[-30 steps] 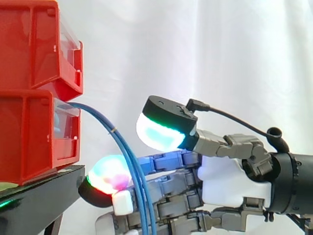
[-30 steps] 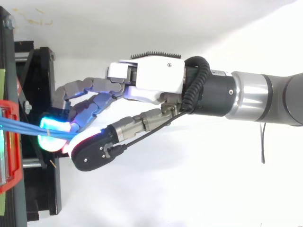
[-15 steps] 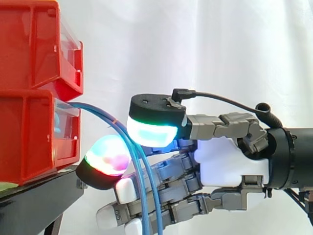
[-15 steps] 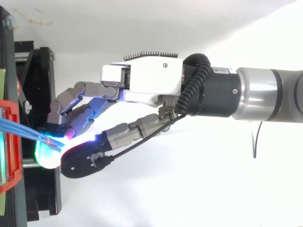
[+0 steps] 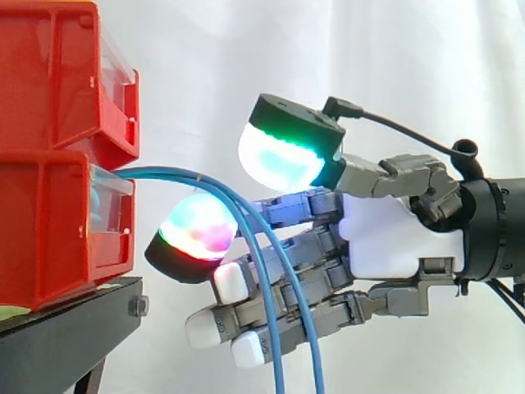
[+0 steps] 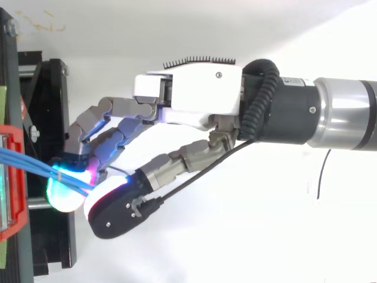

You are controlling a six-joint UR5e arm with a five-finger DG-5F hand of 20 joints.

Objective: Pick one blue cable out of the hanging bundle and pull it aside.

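Our robot hand (image 5: 394, 238) is open, its fingers loosely extended to the left and its thumb lifted above them. We see the blue cables (image 5: 176, 173) arching out of the lower red bin (image 5: 49, 230) at the left and hanging between thumb and fingers, unpinched.

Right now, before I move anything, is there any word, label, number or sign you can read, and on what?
None can be read: the red bins, the black stand, the blue cables and the robot hand show no words, numbers or signs.
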